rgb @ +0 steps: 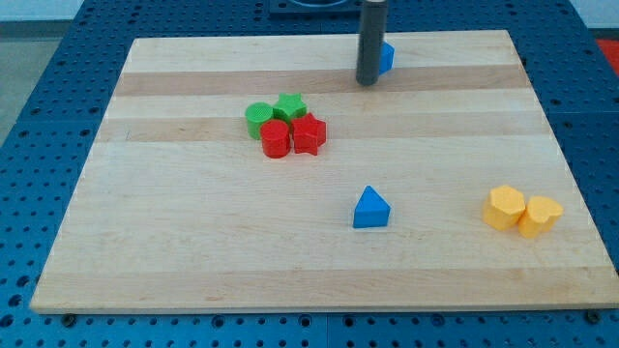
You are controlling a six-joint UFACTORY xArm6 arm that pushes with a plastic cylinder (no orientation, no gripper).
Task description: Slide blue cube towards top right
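Observation:
The blue cube (387,57) sits near the view's top, right of centre, on the wooden board (193,242). It is mostly hidden behind my dark rod. My tip (367,82) rests on the board just left of and slightly below the cube, touching or nearly touching its left side. A blue triangular block (371,209) lies lower, right of centre, far from the tip.
A cluster of a green cylinder (258,118), a green star-like block (289,105), a red cylinder (276,138) and a red star-like block (309,133) sits left of centre. Two yellow blocks (505,207) (540,216) lie at the right. The board's top edge is close behind the cube.

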